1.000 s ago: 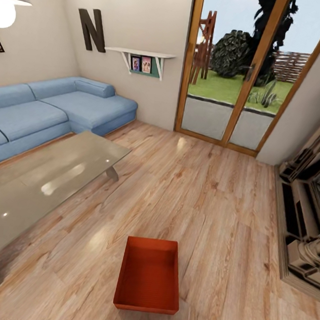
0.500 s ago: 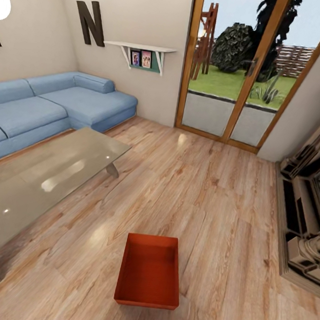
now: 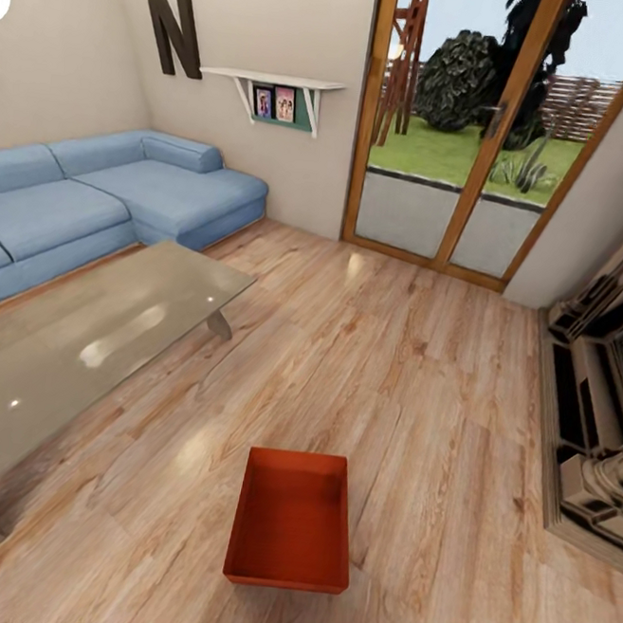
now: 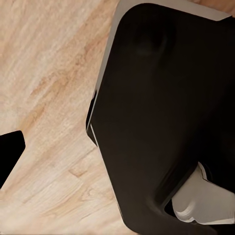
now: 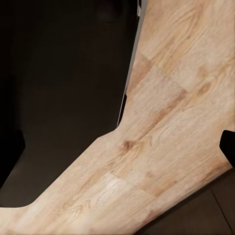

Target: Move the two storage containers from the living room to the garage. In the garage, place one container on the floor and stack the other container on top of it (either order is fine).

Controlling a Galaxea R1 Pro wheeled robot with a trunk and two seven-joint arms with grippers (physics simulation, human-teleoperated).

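One orange-red storage container, open-topped and empty, sits on the light wood plank floor of the living room, low in the middle of the head view, close in front of me. A second container is out of view. In the left wrist view a dark fingertip of the left gripper shows at the picture's edge over the planks, beside my black body. In the right wrist view a dark fingertip of the right gripper likewise sits at the edge. Nothing is held between the fingers of either.
A glass coffee table stands to the left of the container, with the blue corner sofa behind it. Wood-framed glass doors are straight ahead. The fireplace lines the right wall.
The whole head picture has shifted a little upward, so the camera has moved. The container rests in the same place on the planks.
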